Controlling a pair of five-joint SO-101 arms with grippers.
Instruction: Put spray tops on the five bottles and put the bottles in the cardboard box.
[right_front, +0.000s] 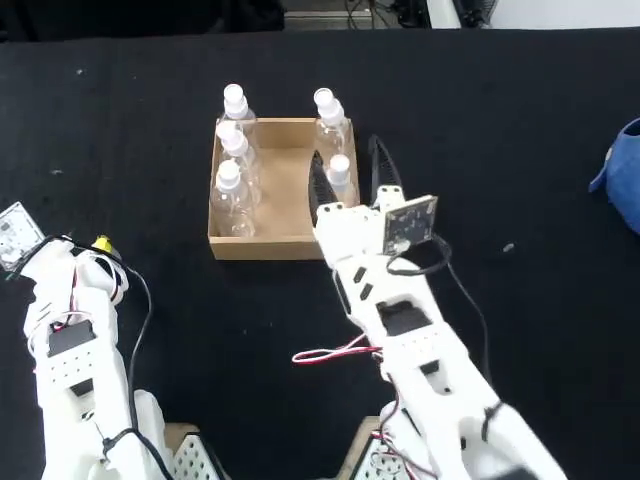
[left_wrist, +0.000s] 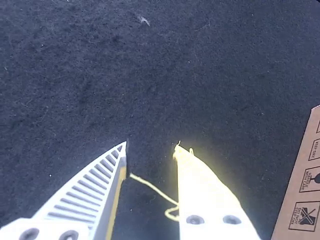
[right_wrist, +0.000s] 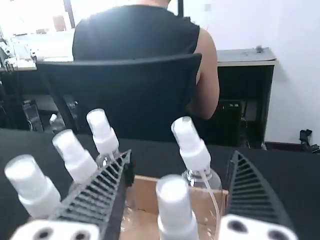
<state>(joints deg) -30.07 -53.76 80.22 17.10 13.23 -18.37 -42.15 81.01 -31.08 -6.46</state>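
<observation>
Right fingers (right_wrist: 95, 200) spread, straddling a spray bottle (right_front: 340, 170) without touching it, probably to let it go cleanly. It stands upright in the cardboard box (right_front: 262, 246) with four more, tops on. Left fingers (left_wrist: 90, 195) spread, empty, low over the desk (left_wrist: 150, 60), out of the way.

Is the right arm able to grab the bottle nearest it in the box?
Probably yes. The right gripper is open, with a finger on each side of that bottle, and nothing stands between. The wall of the cardboard box is close beside it, so a grip up high looks safest.
</observation>
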